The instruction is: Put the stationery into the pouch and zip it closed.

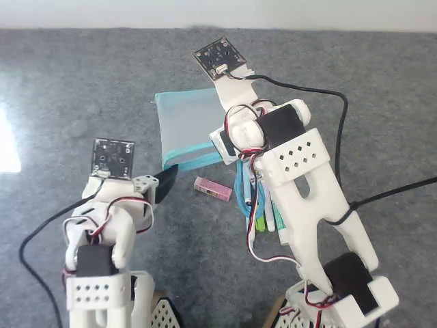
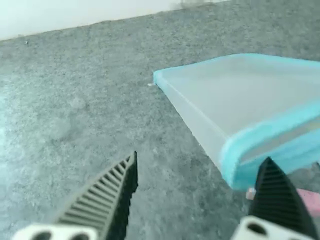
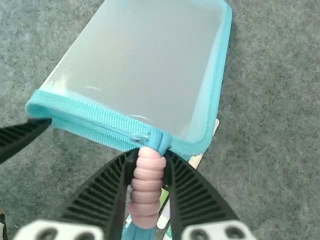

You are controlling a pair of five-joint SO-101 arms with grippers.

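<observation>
The right hand (image 3: 147, 156) is clamped on a pink ribbed piece (image 3: 146, 187), one black serrated finger pressed to either side of it. The far end of that piece touches the near corner of the pouch (image 3: 145, 65), right where the turquoise zip edge (image 3: 95, 122) turns. The pouch is a frosted, see-through case with turquoise trim. It is held tilted over the grey desk (image 1: 75, 89), between the two arms and a little beyond them, with its raised zip edge facing the arms.

Under the right arm, just beside that corner of the pouch, several pens (image 1: 263, 213) lie on the desk outside the pouch, one green and one white among them. A blue cord (image 1: 239, 183) loops over them. A pink eraser (image 1: 213, 188) rests alone on the desk between the arms, near the zip edge but apart from it.

The left hand (image 2: 195, 197) hangs low over the desk with its fingers (image 2: 111, 192) spread wide and nothing between them. One fingertip sits just beside the pouch's other zip-side corner. Whether it touches cannot be told from the views.
</observation>
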